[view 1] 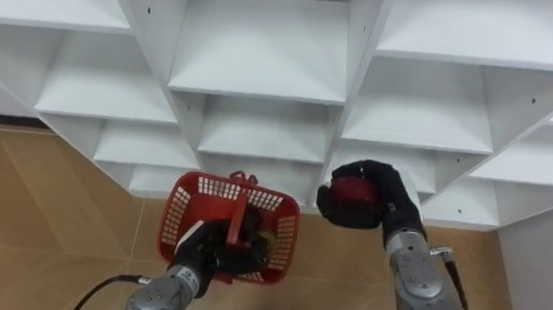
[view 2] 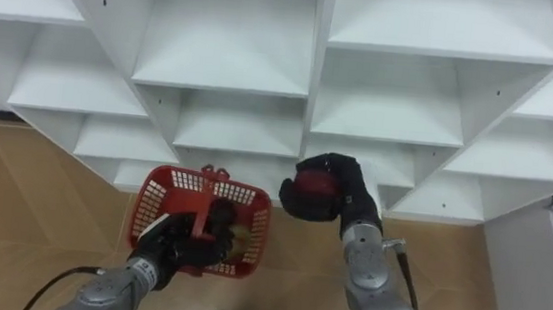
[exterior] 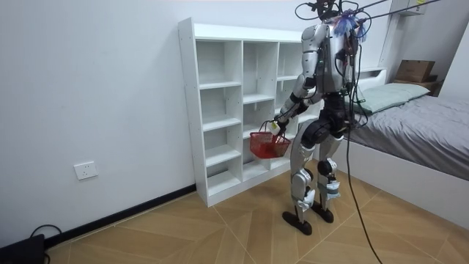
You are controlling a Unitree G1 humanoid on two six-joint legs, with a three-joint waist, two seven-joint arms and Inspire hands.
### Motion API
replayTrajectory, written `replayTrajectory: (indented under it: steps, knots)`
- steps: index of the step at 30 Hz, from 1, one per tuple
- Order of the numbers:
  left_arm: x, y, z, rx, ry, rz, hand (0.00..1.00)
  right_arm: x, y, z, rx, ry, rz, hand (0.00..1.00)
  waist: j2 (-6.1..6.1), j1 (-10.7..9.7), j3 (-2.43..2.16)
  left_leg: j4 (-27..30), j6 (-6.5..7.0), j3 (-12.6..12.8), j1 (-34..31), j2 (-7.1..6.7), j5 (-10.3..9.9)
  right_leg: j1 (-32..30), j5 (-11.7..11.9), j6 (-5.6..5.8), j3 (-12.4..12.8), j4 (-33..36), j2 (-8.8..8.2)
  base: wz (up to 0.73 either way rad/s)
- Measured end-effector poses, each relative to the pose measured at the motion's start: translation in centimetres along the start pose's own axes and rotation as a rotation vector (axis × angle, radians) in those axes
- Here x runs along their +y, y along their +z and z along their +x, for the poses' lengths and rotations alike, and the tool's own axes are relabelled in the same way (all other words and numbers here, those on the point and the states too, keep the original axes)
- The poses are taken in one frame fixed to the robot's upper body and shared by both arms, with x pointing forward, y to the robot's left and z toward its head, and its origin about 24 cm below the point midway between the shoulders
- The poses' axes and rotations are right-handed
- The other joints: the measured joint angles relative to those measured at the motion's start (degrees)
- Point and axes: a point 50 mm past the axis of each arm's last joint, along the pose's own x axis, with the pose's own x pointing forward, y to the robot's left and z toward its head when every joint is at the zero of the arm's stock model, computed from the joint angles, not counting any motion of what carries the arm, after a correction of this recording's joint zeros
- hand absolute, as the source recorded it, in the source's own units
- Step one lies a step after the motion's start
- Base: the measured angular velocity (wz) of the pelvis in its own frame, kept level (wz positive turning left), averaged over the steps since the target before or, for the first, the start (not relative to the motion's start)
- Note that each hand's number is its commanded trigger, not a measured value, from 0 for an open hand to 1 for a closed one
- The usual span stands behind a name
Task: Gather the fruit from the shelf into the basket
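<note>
A white open shelf unit (view 1: 261, 48) stands directly behind the red plastic lattice basket (view 1: 177, 212), with its lower boards just beyond the basket's far rim. Under the basket is a tan wooden floor (view 1: 31, 204). In the room view a grey-covered bed (exterior: 432, 110) lies well away from the basket, toward the room view's right.

The left hand (view 1: 210, 255) is curled round the basket's upright handle and covers much of the inside. A pale lump and some dark shapes in there cannot be identified. The right hand (view 1: 393, 203) has its fingers wrapped closed around a round red fruit (view 1: 354, 192). It holds the fruit just to the right of the basket, near its far rim and apart from it.

The fingers hide the fruit's stem end, and its round shape gives no long axis to read. The basket's long side runs left to right, parallel to the shelf fronts.
</note>
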Motion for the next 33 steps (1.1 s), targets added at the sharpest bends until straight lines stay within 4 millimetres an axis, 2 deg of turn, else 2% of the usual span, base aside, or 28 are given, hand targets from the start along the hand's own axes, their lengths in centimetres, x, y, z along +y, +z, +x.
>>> replayTrajectory:
  steps: [6, 10, 16, 24, 30, 33]
  knots:
    - [-0.6, -0.1, 0.0, 0.0, -0.011, -0.013, 1.0, 0.4, -0.4, -0.3, 0.013, 0.032, 0.004, 1.0, 0.49, -0.16, -0.32, -0.56, -0.11, 0.12, 0.16, 0.02, 0.1, -0.03, 0.03, -0.02, 0.12, 0.03, 0.08, 0.0]
    - [-1.0, -0.3, 0.0, 0.008, -0.03, -0.003, 1.0, 1.2, -0.5, -0.3, 0.021, 0.061, 0.018, 1.0, 0.49, -0.56, -0.31, -0.86, -0.23, 0.13, 0.31, 0.09, 0.17, -0.02, 0.03, -0.05, 0.12, -0.01, 0.17, 0.0]
    - [-1.8, -0.4, 0.1, 0.009, -0.059, -0.005, 1.0, 2.4, -2.0, -0.8, 0.083, 0.128, 0.004, 1.0, 0.49, -1.17, -0.3, -1.0, -0.25, 0.11, 0.12, 0.12, 0.15, -0.01, 0.07, -0.11, -0.13, -0.64, 0.26, 0.0]
    - [-2.2, -0.5, 0.1, 0.013, -0.082, 0.002, 1.0, 3.2, -2.0, -0.9, 0.085, 0.167, 0.02, 1.0, 0.65, -1.04, -0.21, -1.3, -0.39, 0.06, -0.51, 0.54, 0.2, 0.01, 0.79, -0.35, -0.53, -2.14, 0.81, 0.0]
    - [-2.6, -0.6, 0.1, 0.014, -0.094, 0.001, 1.0, 4.1, -2.0, -1.1, 0.088, 0.213, 0.028, 1.0, 1.07, -0.79, 0.05, -1.53, -0.41, 0.11, -0.41, 0.53, 0.19, -0.09, 0.79, -0.35, -0.46, -1.91, 0.77, 0.0]
    - [-2.9, -0.6, 0.1, 0.015, -0.103, -0.001, 1.0, 4.4, -2.0, -1.1, 0.089, 0.228, 0.028, 1.0, 1.65, -0.86, 0.53, -1.56, -0.42, 0.07, -0.42, 0.5, 0.18, -0.08, 0.79, -0.35, -0.62, -1.85, 0.71, 0.0]
